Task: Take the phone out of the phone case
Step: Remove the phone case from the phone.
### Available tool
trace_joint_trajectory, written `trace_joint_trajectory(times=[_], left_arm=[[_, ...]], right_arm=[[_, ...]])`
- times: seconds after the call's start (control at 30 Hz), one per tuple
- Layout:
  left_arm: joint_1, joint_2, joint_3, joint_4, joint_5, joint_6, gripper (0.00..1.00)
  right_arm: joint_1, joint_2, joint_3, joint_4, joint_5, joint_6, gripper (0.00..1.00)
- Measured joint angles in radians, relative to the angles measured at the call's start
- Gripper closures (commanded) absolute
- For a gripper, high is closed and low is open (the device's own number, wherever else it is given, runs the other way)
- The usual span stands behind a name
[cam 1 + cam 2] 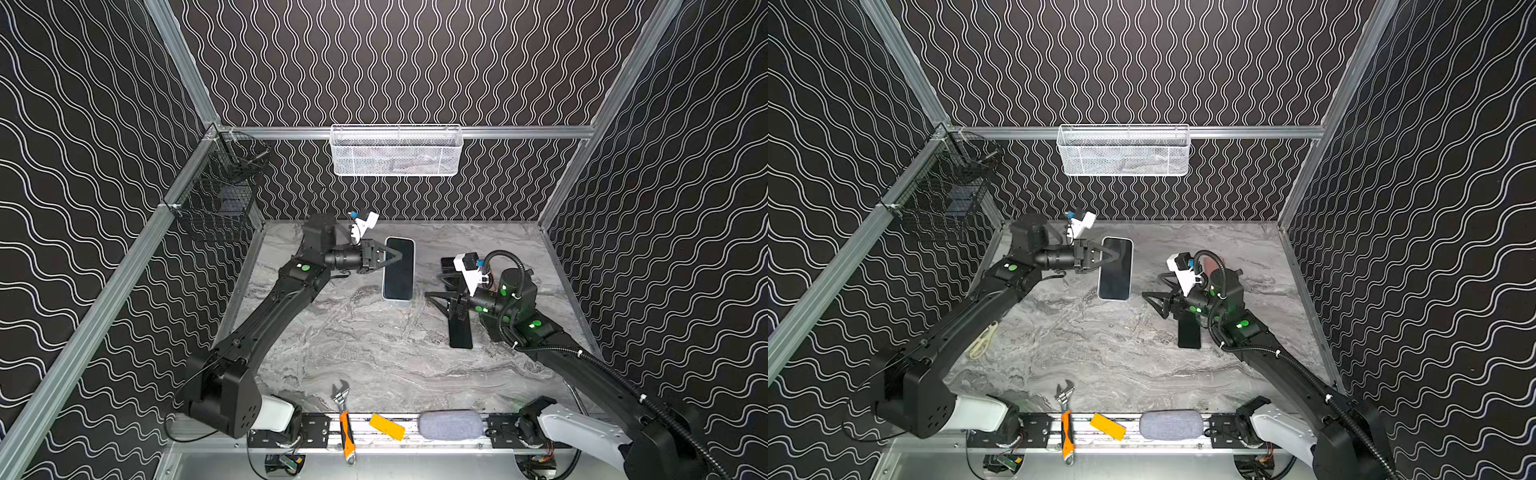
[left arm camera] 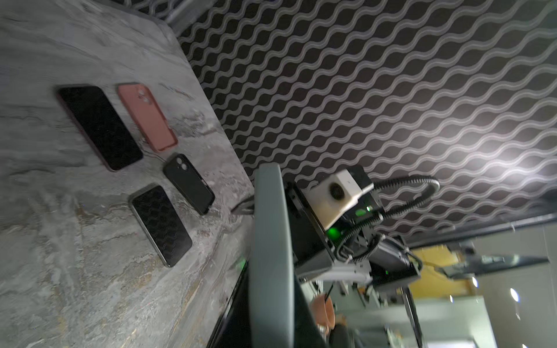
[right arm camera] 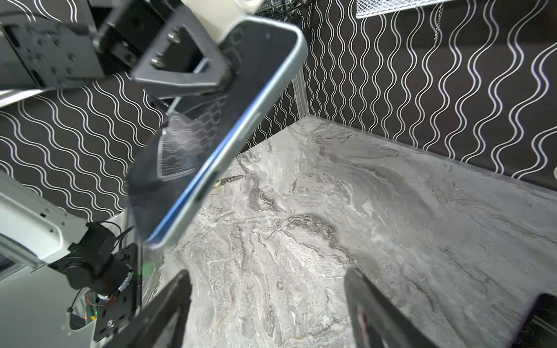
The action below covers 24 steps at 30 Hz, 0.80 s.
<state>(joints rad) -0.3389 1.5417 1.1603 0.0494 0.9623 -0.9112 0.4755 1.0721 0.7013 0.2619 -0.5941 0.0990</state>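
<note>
Left end effector (image 1: pixel 397 257) is clamped narrow on the phone (image 1: pixel 400 276) near one end. The phone sits inside its pale blue phone case (image 3: pixel 271 93), not removed. It's held tilted, clear of the bench (image 1: pixel 374 353), toward the back middle in both top views. Right end effector (image 3: pixel 266 272) is spread wide and holding nothing, high over the bench to the right of the phone. A bare black phone (image 1: pixel 461 334) lies flat under the right arm.

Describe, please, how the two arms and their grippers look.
The left arm and right arm are matte black, with white base housings and green round markers. The left gripper and right gripper have dark triangular fingers and white camera mounts. A black corrugated cable follows the right arm.
</note>
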Motion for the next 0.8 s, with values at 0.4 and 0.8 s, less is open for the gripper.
trace_joint_trajectory(times=[0.4, 0.8], left_arm=[[0.038, -0.108, -0.362, 0.46, -0.291, -0.46, 1.0], [-0.008, 0.003, -0.478, 0.932, -0.441, -0.763, 1.0]], right_arm=[[-0.025, 0.024, -0.055, 0.172, -0.089, 0.369, 0.09], [-0.003, 0.079, -0.147, 0.452, -0.132, 0.656, 0.08]])
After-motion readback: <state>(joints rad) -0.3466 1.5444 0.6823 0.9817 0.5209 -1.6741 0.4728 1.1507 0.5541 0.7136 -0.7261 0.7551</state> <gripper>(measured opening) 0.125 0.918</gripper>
